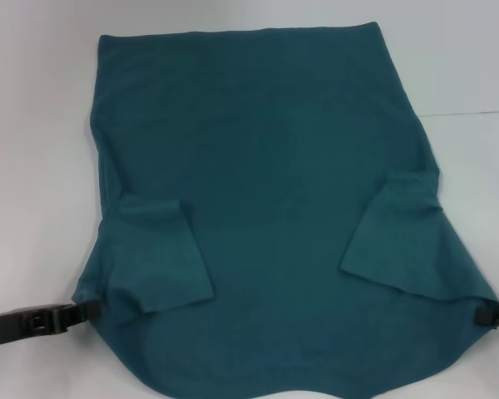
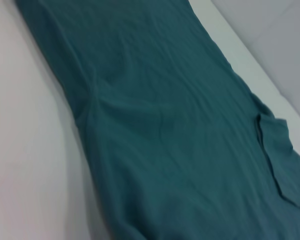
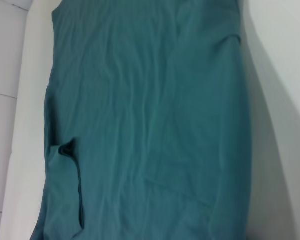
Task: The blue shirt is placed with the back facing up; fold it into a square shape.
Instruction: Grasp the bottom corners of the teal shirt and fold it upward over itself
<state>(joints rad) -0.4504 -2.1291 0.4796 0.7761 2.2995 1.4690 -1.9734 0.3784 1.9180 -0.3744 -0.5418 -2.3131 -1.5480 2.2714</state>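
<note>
The blue shirt (image 1: 266,166) lies plain side up on the white table, its far hem straight at the back. Both short sleeves are folded inward onto the body, one at the left (image 1: 154,258) and one at the right (image 1: 395,233). My left gripper (image 1: 87,309) pinches the shirt's near left corner and my right gripper (image 1: 485,316) pinches the near right corner. Between them the near edge sags in a curve. The left wrist view shows the shirt (image 2: 165,125) stretching away, and so does the right wrist view (image 3: 150,125); neither shows fingers.
The white table (image 1: 33,125) surrounds the shirt on the left, back and right. A thin seam (image 1: 474,112) runs across the table at the right. White table edges and panels border the cloth in both wrist views.
</note>
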